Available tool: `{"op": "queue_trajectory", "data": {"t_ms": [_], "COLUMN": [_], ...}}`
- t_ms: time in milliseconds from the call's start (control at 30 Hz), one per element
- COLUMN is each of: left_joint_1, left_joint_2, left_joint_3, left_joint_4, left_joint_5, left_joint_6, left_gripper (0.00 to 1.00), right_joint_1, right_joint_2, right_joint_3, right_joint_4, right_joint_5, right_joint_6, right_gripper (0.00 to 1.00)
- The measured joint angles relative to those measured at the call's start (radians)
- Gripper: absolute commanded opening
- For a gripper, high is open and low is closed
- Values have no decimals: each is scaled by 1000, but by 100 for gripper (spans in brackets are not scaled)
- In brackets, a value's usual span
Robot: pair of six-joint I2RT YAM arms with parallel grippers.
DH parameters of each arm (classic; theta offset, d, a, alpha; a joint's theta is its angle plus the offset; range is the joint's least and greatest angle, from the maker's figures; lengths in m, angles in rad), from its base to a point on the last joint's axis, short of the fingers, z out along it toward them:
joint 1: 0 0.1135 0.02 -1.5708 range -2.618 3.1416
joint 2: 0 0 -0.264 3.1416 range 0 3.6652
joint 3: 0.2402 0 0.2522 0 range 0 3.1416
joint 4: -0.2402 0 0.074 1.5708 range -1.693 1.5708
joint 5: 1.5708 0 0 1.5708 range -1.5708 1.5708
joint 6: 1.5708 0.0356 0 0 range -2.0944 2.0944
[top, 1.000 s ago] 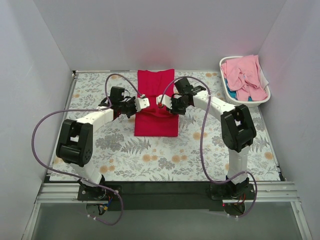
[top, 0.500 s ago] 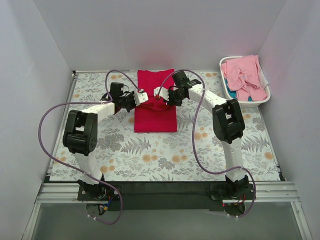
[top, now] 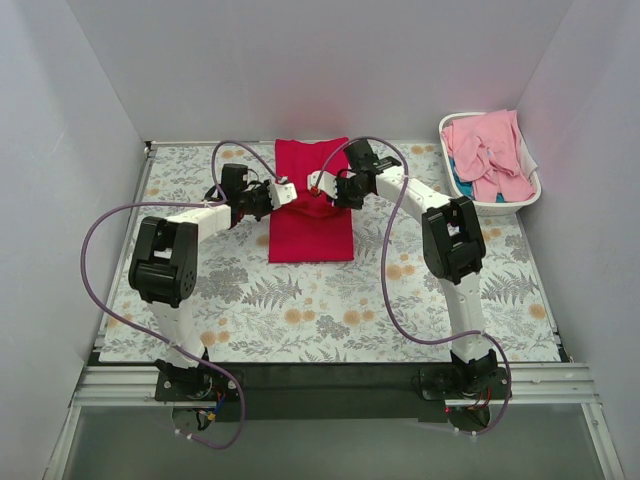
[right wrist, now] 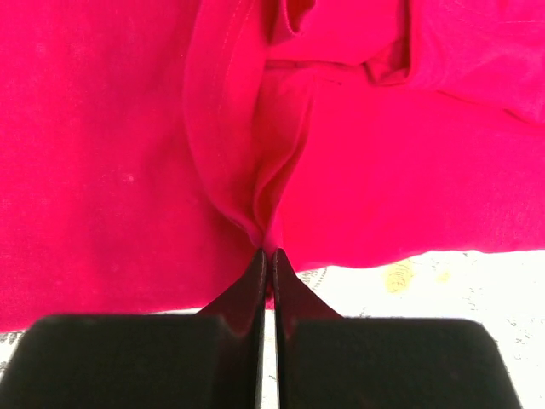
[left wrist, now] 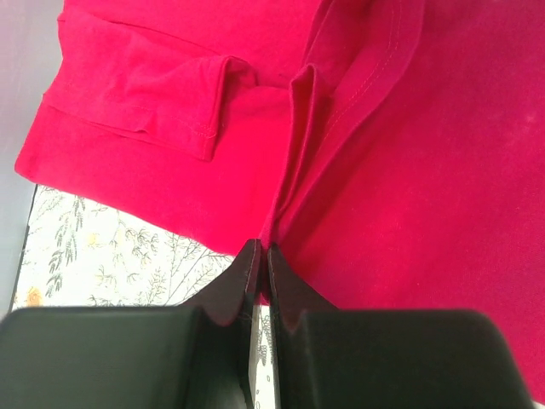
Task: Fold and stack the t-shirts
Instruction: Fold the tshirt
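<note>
Red t-shirt (top: 311, 225) lies on the desk (top: 300, 300) at the middle of the far edge. It's a narrow strip running from the far edge toward the centre, with the near end flat and square.

Left fingers (top: 284, 193) come in from the shirt's left edge and right fingers (top: 318, 183) from its right edge. Their tips are close together over the far half of the shirt.

Left wrist view: the fingers are clenched, pinching a raised ridge of red cloth right at the tips. A stitched hem runs up and away from the pinch. A folded sleeve (left wrist: 153, 94) lies flat toward the far-left, and desk print shows beside the shirt's edge.

Right wrist view: same story. The fingers are clamped tight on a pucker of red cloth, and folds fan away from the tips. A strip of desk print shows at the near right.

Cloth between the two grips is bunched and wrinkled. The rest of the shirt is smooth.

Pink t-shirts (top: 488, 155) are heaped loose in the white laundry basket (top: 530, 196) at the far-right corner of the desk, well apart from both arms. Something blue is under them, but I can't tell what.
</note>
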Motion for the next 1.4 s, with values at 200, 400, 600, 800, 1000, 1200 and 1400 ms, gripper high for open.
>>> {"op": "queue_trajectory", "data": {"t_ms": [200, 400, 600, 800, 1000, 1200, 1400], "left_joint_1": [1, 32, 71, 60, -19, -133, -153], "left_joint_2": [23, 15, -148, -381, -449, -449, -450], "left_joint_3": [1, 18, -31, -200, -418, -570, -623], "left_joint_4": [47, 47, 4, -70, -111, -72, 21], "left_joint_5": [-25, -32, -2, 77, 74, 10, -40], "left_joint_6": [-24, -141, -228, -227, -144, -111, -97], "left_gripper": [39, 43, 38, 37, 39, 41, 41], "right_joint_1": [-3, -4, -6, 7, 97, 171, 168], "right_joint_2": [4, -7, -128, -350, -407, -405, -392], "right_joint_3": [19, 45, -10, -231, -465, -615, -626], "right_joint_4": [3, 10, 10, -2, 10, 56, 150], "right_joint_5": [19, 56, 50, -6, -11, 22, 66], "right_joint_6": [20, 34, 95, 161, 182, 182, 181], "right_gripper": [59, 60, 46, 41, 43, 45, 45]}}
